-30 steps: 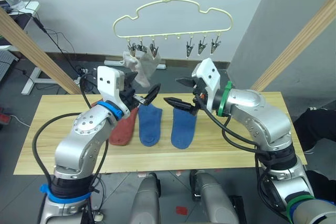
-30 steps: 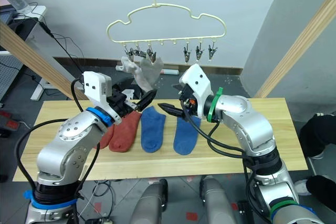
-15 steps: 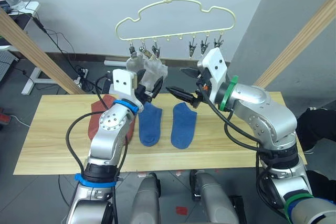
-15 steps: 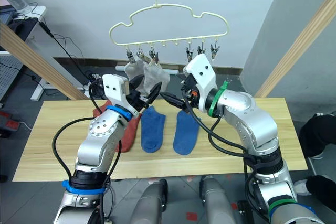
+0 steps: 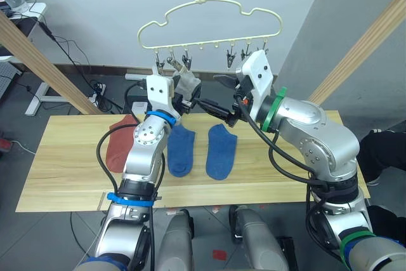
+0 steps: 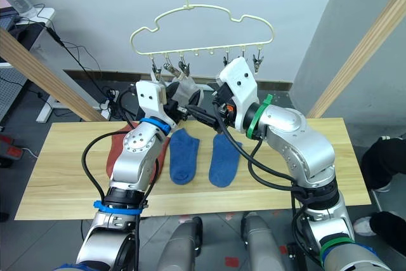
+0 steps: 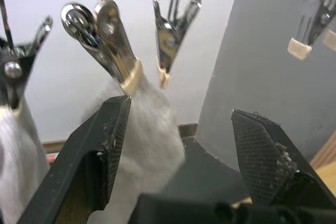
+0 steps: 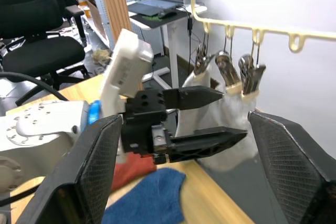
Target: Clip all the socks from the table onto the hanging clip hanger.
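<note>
— Up at the clip hanger (image 5: 209, 26), what do you see?
— Two grey socks (image 5: 181, 85) hang from its clips. My left gripper (image 8: 202, 116) is raised beside them, fingers wide apart, holding nothing.
— Does the wrist camera add anything?
— Yes. My left wrist view shows a clip (image 7: 113, 45) biting the grey sock, and a bare clip (image 7: 170, 35) next to it.
— And the right gripper (image 5: 219, 96)?
— I hold it raised too, open and empty. Two blue socks (image 5: 201, 150) and two red socks (image 5: 120, 147) lie on the table (image 5: 63, 176).
</note>
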Available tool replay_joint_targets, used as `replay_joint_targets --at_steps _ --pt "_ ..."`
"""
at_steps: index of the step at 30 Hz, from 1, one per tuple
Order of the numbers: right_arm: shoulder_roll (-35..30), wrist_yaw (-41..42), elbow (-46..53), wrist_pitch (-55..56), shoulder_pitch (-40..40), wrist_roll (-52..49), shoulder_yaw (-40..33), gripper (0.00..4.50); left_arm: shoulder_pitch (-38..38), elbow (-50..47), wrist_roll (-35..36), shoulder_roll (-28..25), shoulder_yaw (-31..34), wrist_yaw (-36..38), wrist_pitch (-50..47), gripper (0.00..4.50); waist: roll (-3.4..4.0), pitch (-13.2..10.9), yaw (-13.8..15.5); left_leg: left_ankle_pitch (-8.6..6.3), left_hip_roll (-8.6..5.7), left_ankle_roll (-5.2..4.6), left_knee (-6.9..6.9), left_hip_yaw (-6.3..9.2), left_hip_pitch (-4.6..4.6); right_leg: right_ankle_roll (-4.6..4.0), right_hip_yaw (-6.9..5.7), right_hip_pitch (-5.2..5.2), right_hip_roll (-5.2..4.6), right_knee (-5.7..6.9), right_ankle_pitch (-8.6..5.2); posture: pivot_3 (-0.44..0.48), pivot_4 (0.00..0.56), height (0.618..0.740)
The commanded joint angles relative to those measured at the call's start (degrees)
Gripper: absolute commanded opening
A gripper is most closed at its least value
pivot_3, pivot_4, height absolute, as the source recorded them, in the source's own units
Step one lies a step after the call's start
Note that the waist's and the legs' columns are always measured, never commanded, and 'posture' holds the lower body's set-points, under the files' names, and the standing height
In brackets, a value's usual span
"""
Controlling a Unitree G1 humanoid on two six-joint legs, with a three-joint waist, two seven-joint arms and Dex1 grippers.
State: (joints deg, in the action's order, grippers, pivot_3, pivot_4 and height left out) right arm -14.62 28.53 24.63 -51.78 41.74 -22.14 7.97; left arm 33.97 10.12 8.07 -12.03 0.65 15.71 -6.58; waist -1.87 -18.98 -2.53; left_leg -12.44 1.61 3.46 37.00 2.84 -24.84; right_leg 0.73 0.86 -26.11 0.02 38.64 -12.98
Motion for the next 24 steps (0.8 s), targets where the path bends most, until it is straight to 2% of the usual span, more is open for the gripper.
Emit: replay_joint_targets --at_steps 1,16,24 --pt "0.2 -0.8 2.6 0.1 0.8 -1.3 -1.1 4.01 1.8 1.0 -0.3 0.4 0.3 0.6 2.5 3.36 0.00 0.0 -0.1 0.00 -0.01 0.00 -0.01 0.00 0.00 0.00 0.00 0.00 0.00 0.00 0.00 -0.093 0.329 0.740" --pt "-0.2 -2.2 2.4 0.1 1.1 -2.0 -1.4 4.01 9.0 11.2 -1.3 0.7 1.3 0.6 8.6 3.36 0.00 0.0 -0.8 0.00 0.00 0.00 -0.01 0.00 0.00 0.00 -0.02 0.00 0.00 0.02 0.00 -0.105 0.325 0.740" --pt "-0.4 -3.1 2.1 0.5 1.4 -2.2 -1.3 4.01 11.2 13.1 -2.1 0.5 2.4 -0.5 12.4 3.36 0.00 0.0 -0.8 0.00 0.00 0.00 -0.01 0.00 0.00 -0.01 -0.02 -0.01 0.00 0.03 0.01 -0.106 0.319 0.740"
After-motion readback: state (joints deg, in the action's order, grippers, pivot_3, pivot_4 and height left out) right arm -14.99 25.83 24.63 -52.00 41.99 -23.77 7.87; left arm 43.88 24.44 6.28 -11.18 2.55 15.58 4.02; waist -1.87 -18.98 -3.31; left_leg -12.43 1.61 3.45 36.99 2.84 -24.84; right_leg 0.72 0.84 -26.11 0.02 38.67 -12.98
